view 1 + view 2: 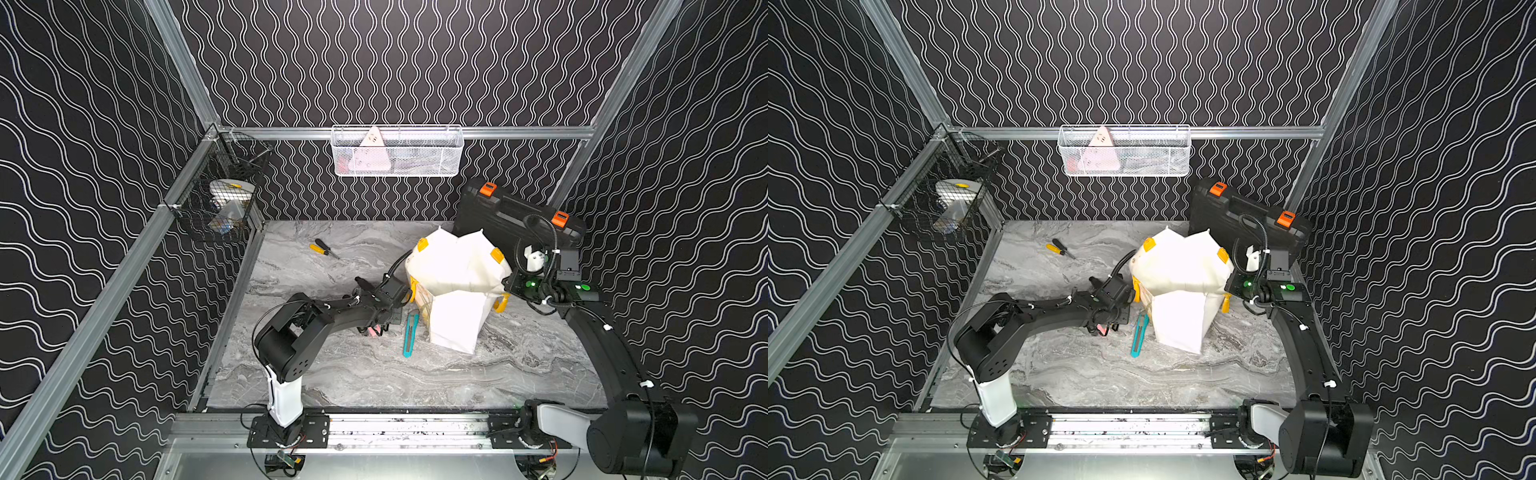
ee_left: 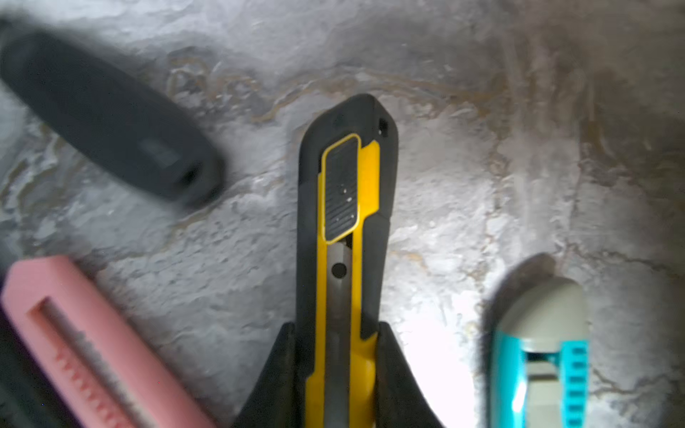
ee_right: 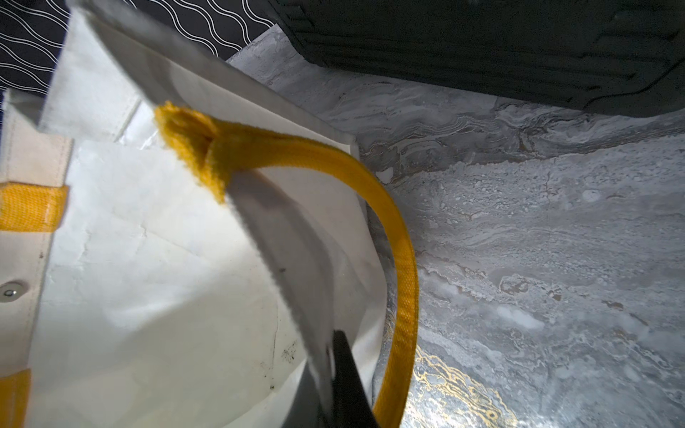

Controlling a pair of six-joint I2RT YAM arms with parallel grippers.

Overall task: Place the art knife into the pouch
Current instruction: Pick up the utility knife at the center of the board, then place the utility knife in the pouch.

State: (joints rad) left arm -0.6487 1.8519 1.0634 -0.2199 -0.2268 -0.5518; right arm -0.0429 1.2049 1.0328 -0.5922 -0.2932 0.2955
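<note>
The art knife (image 2: 346,222), black with a yellow slider, lies on the marble table in the left wrist view. My left gripper (image 2: 337,329) is shut on it, one black finger (image 2: 278,374) pressed against each side of the handle. In both top views the left gripper (image 1: 381,326) points down beside the pouch and hides the knife. The pouch (image 1: 457,270) (image 1: 1179,270), white cloth with yellow handles, stands upright with its mouth open. My right gripper (image 3: 330,352) is shut on the pouch's top edge (image 3: 281,237), next to a yellow handle (image 3: 404,259).
Other knives lie round the held one: teal (image 1: 410,336) (image 2: 545,352), pink (image 2: 85,344), black (image 2: 107,115). A yellow screwdriver (image 1: 324,248) lies at the back left. A black case (image 1: 519,212) leans behind the pouch. A white basket (image 1: 397,151) and a black wire basket (image 1: 220,199) hang on the walls.
</note>
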